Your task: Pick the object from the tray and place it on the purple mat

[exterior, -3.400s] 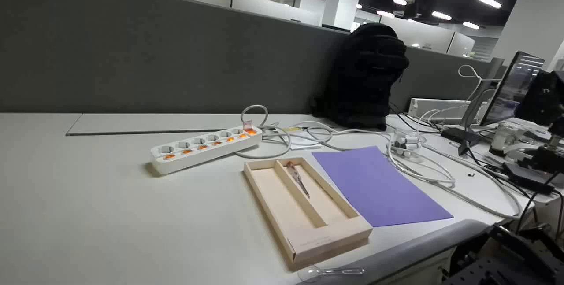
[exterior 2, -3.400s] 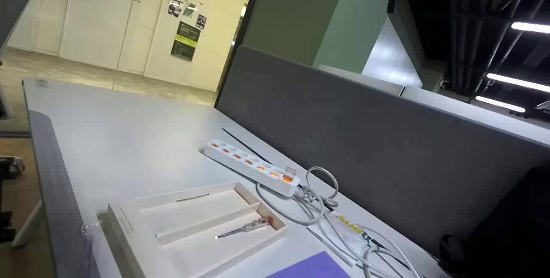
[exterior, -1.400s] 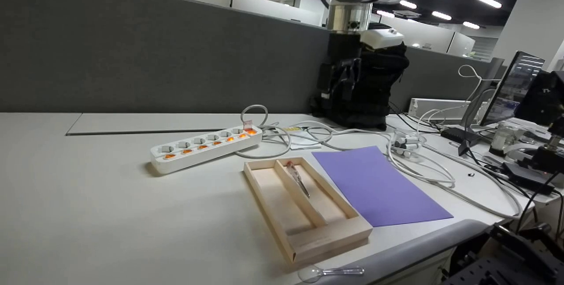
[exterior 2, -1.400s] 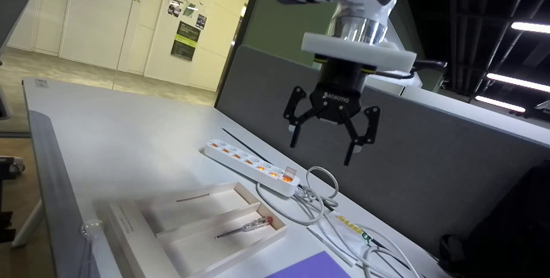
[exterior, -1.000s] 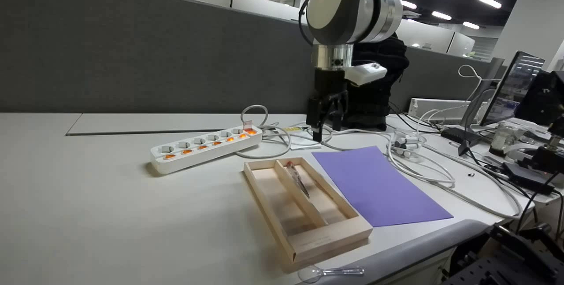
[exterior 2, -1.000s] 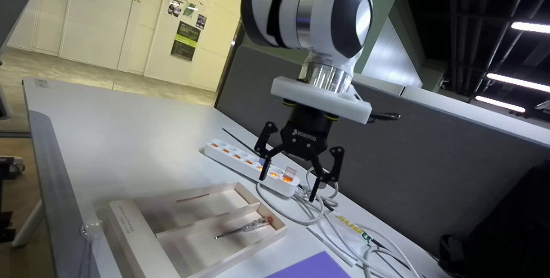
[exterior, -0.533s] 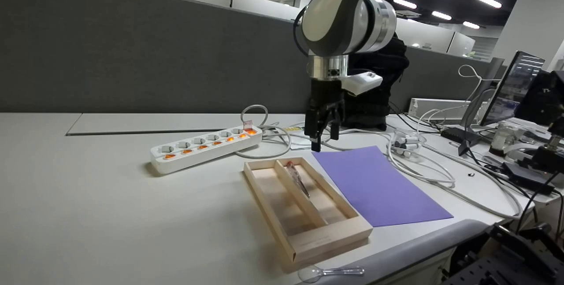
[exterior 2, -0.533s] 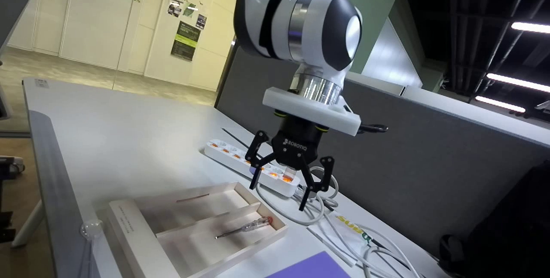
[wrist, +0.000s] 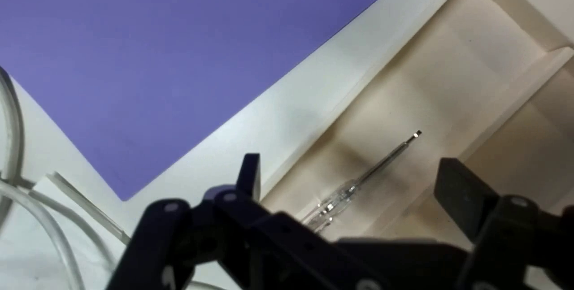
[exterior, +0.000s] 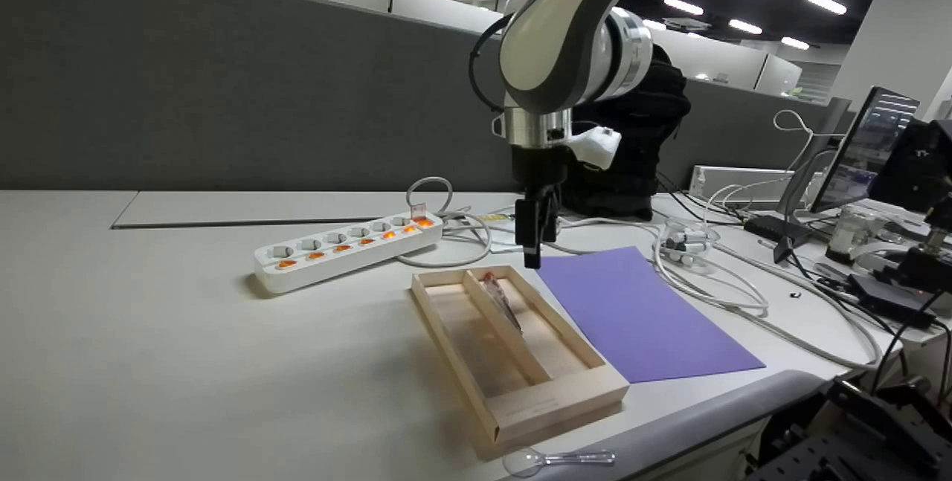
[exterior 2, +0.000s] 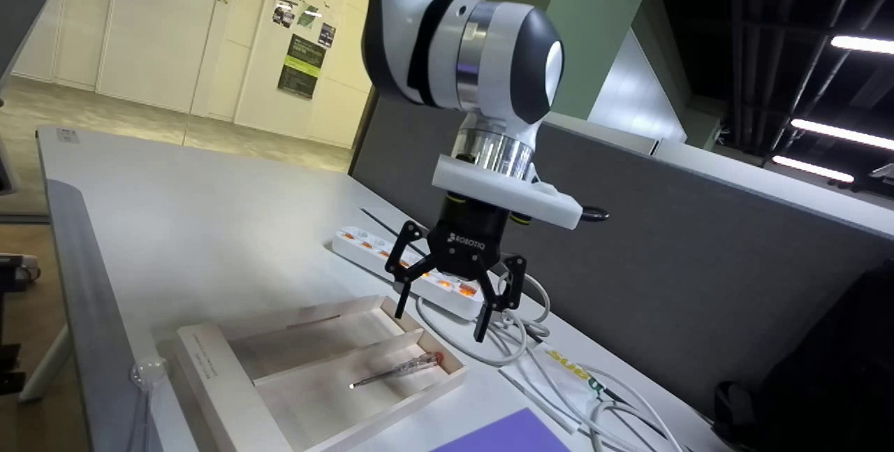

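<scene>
The object is a small screwdriver with a clear handle, reddish end cap and thin metal shaft. It shows in both exterior views and in the wrist view, where its handle end is hidden by the gripper. It lies in the pale wooden tray, in the compartment nearer the purple mat. My gripper is open and empty, above the tray's end by the handle. In the wrist view its fingertips stand either side of the screwdriver, apart from it.
A white power strip with lit orange switches lies beside the tray. Loose cables run behind the tray and mat. A black backpack leans on the grey partition. A clear plastic spoon lies at the table edge.
The arm was out of view at first, then came in from above. The gripper has come down and moved left in both exterior views, toward the tray. The screwdriver, tray and mat have not moved.
</scene>
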Tool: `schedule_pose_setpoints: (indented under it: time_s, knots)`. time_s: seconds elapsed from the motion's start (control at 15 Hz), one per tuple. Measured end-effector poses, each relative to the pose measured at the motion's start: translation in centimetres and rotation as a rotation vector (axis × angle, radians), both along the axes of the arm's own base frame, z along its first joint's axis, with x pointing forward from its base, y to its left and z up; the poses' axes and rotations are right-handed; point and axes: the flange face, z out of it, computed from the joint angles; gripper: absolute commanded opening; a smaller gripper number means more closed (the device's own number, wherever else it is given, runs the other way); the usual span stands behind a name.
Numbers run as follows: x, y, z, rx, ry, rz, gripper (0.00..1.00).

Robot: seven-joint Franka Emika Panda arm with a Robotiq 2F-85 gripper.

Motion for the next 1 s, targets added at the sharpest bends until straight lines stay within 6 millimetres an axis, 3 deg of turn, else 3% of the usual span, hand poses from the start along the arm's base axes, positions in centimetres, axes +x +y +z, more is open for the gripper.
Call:
schedule_pose_setpoints:
  time_s: [0.53, 1.0]
  knots:
    - [2.3, 0.8, -2.9, -0.007, 0.062, 0.295, 1.00]
    - [1.8, 2.5, -6.8, -0.076, 0.105, 0.386, 1.00]
